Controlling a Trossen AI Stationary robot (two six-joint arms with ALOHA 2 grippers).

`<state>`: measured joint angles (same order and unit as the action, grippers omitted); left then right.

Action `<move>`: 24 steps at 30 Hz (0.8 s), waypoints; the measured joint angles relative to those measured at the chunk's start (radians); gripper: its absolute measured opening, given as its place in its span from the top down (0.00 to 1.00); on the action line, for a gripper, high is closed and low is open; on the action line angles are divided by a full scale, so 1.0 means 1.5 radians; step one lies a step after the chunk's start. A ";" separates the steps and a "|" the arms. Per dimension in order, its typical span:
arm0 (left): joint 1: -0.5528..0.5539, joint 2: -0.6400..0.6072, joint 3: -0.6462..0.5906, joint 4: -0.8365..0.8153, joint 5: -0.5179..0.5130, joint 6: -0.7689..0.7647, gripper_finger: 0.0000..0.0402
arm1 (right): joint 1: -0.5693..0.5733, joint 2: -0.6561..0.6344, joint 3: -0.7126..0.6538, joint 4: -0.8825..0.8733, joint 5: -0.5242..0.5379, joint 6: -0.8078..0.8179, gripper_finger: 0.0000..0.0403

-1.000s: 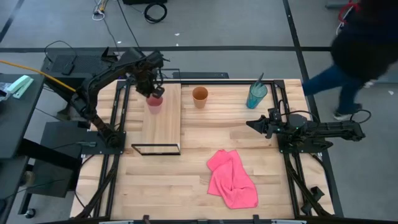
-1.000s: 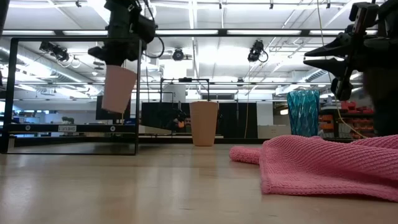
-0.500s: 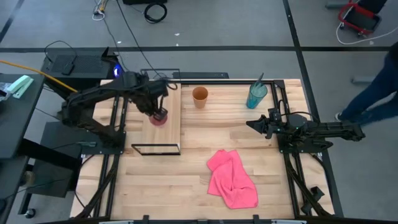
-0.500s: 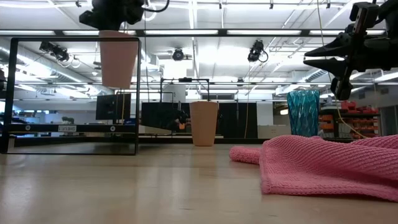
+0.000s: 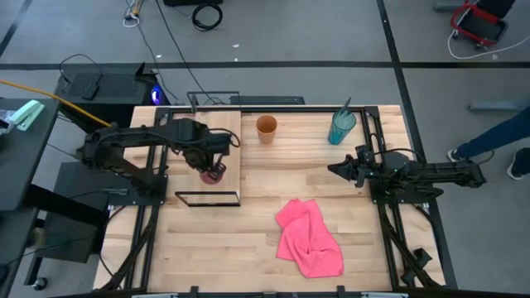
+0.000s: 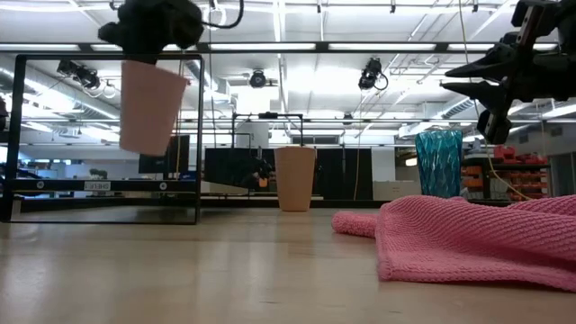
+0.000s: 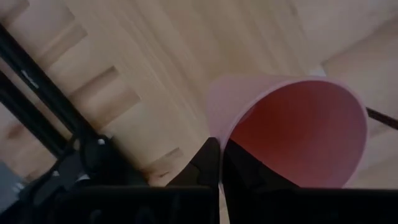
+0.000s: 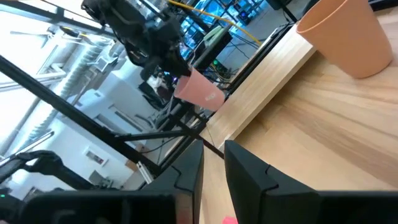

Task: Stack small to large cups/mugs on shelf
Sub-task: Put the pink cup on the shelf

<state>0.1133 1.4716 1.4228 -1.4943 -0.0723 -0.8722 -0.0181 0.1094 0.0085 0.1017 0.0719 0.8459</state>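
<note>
My left gripper (image 5: 207, 157) is shut on the small pink cup (image 5: 213, 172) and holds it in the air over the near part of the shelf's light-wood plank (image 5: 224, 136), just beyond the thin black frame (image 5: 207, 199). In the low view the cup (image 6: 148, 108) hangs tilted under the gripper (image 6: 153, 27). The orange cup (image 5: 266, 128) stands upright on its base on the tabletop right of the shelf. The teal tumbler (image 5: 340, 127) stands on its base at the far right. My right gripper (image 5: 335, 168) waits, slightly open and empty, near the tumbler. My left gripper pinches the pink cup's wall at its rim (image 7: 214, 127), one finger inside the cup and one outside. The fingers come from above. The cup hangs below them, lifted clear, mouth up and tilted, its base (image 6: 139, 148) swung to one side.
A crumpled pink cloth (image 5: 310, 238) lies on the near right of the slatted tabletop (image 5: 248, 248). Black rails (image 5: 153, 165) run along both table sides. A person's leg (image 5: 497, 141) shows on the floor beyond the right edge.
My left gripper has carried the pink cup along the shelf plank toward the table's near edge, first rising, then coming a little lower. The cup has stayed in the hold and now tilts more. A person has walked off to the right.
</note>
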 joint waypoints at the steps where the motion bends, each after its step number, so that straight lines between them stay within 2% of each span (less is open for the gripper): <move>1: 0.002 -0.006 -0.015 0.019 0.000 -0.005 0.98 | 0.000 0.000 0.000 0.000 0.000 0.000 0.82; 7: 0.015 -0.059 -0.111 0.164 0.064 -0.020 0.98 | 0.000 0.000 0.000 0.000 -0.001 0.000 0.82; 12: 0.030 -0.110 -0.176 0.163 0.073 -0.049 0.98 | 0.001 0.002 0.001 -0.001 -0.005 0.005 0.82; 17: 0.043 -0.161 -0.201 0.170 0.082 -0.075 0.98 | 0.001 0.005 0.001 -0.001 -0.004 0.005 0.82; 24: 0.042 -0.159 -0.203 0.146 0.083 -0.075 0.98 | 0.001 0.005 0.001 -0.001 -0.005 -0.006 0.82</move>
<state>0.1761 1.2333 1.1179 -1.2753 0.0515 -0.9844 -0.0174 0.1169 0.0093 0.0995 0.0650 0.8370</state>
